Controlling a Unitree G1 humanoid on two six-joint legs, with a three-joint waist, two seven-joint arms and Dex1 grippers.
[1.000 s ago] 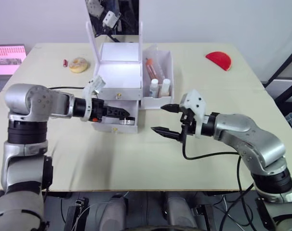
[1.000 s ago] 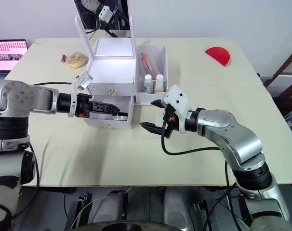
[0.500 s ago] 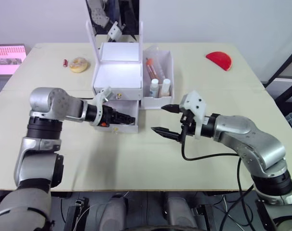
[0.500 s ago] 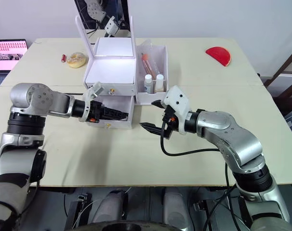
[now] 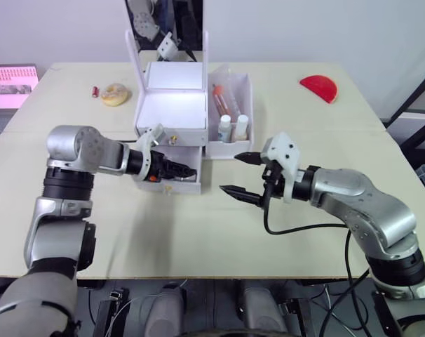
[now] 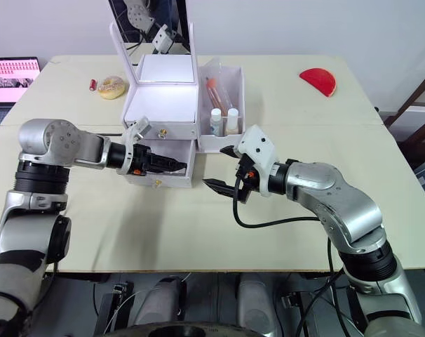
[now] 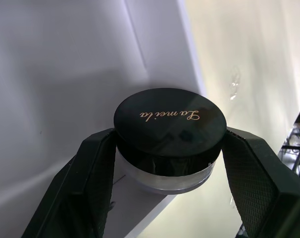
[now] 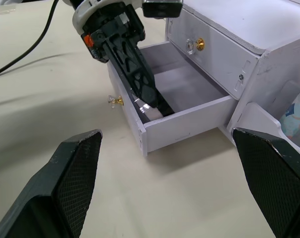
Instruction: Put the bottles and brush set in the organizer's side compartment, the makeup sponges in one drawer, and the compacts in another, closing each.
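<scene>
So the left gripper [image 7: 167, 163] is clamped on a round compact [image 7: 170, 131], black lid up, and it's reached down inside the open lower drawer [image 8: 182, 106] of the white organizer [image 5: 172, 112] at centre-left of the head view, low over the floor, I'd guess so the compact lying there could be gripped. The right gripper [image 5: 242, 174] hangs mid-frame with fingers wide apart and holding nothing, just beside the drawer's front corner, probably waiting to push it shut. Bottles [image 5: 232, 128] already stand in the side compartment [image 5: 249, 84], and a red half-round piece [image 5: 319, 88] sits far off in the upper right of the table [image 5: 198, 232].

A beige table [image 5: 198, 232] carries the white organizer [image 5: 174, 112], a sponge [image 5: 115, 94] and a red piece [image 5: 319, 88].
</scene>
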